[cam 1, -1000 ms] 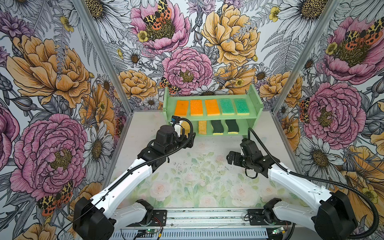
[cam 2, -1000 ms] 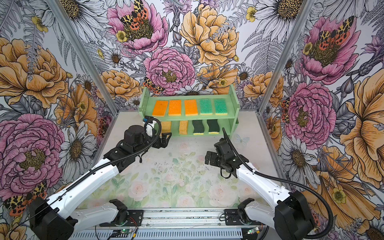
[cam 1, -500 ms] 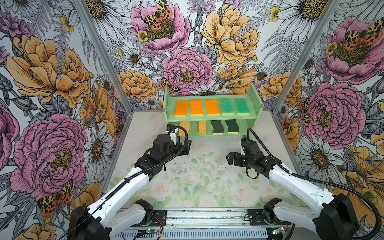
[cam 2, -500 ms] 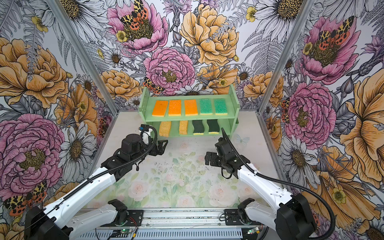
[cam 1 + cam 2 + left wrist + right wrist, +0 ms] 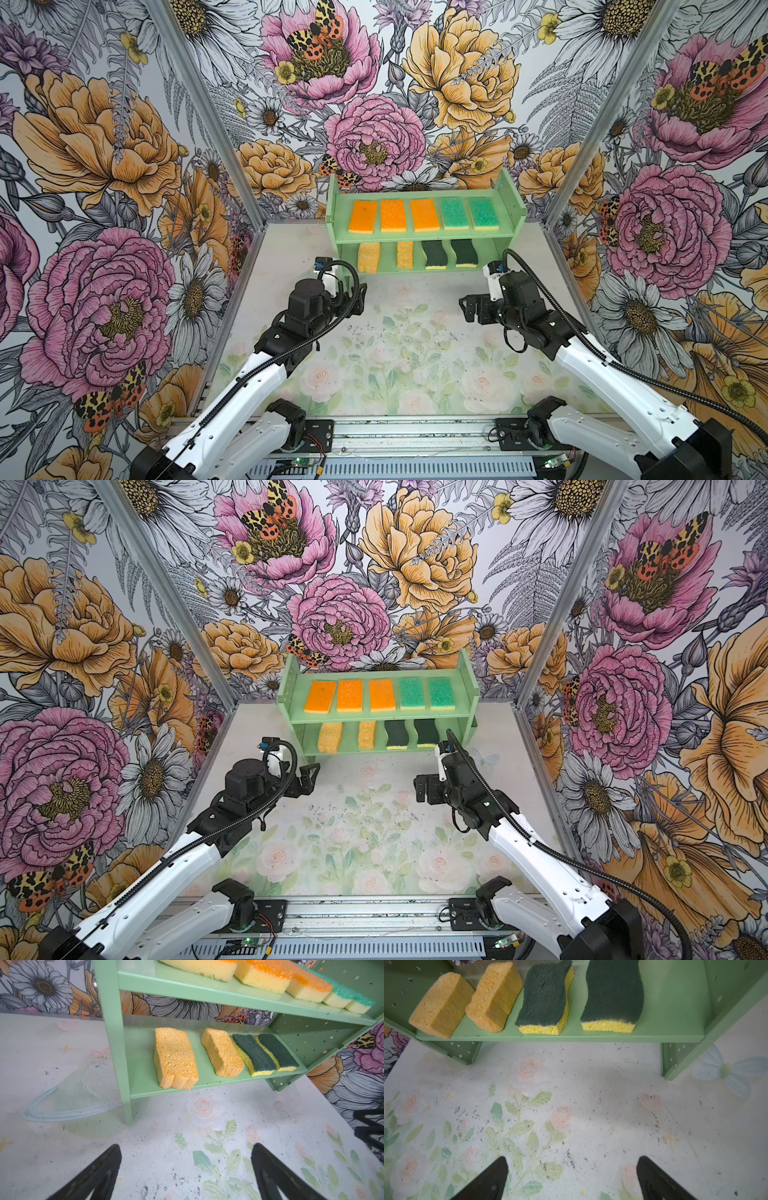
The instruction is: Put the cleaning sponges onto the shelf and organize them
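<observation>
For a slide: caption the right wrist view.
Two porous yellow sponges, two wavy green-topped sponges on a mint metal shelf.

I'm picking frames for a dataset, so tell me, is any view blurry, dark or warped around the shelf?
Both top views: even light, the shelf sharp. Left wrist view: wide-angle warp leans the shelf's post, and the left gripper is soft at the frame's edge. Right wrist view: the lower tier lies in shade, corners darken, the right gripper is blurred.
</observation>
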You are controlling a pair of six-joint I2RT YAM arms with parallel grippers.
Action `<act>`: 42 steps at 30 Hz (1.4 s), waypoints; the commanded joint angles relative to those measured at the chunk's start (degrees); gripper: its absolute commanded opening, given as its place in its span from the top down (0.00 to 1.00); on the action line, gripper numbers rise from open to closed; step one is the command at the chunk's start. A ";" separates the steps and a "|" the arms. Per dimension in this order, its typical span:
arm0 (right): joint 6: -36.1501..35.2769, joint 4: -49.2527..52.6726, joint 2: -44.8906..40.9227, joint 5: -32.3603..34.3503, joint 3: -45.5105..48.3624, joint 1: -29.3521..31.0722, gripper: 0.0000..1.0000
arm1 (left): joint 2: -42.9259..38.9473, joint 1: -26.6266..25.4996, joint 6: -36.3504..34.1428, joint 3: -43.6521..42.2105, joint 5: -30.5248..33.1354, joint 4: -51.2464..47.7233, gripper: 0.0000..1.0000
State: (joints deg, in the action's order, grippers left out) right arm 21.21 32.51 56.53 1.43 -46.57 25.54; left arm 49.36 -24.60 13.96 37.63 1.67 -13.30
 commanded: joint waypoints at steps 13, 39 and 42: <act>-12.69 -0.01 -4.28 6.13 -1.73 -8.75 0.01 | -4.15 7.40 -4.42 -8.67 6.37 11.50 0.01; -17.98 -29.48 -7.48 5.33 13.67 -19.63 0.00 | 15.25 26.36 -17.24 -21.69 -0.80 52.53 0.01; -17.16 -44.13 -5.12 3.99 20.78 -21.39 0.00 | 17.89 27.10 -17.58 -22.21 -1.80 55.73 0.01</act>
State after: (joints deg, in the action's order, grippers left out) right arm 4.43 2.07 49.39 7.03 -30.39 5.26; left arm 65.69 1.61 -2.11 16.53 2.44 36.16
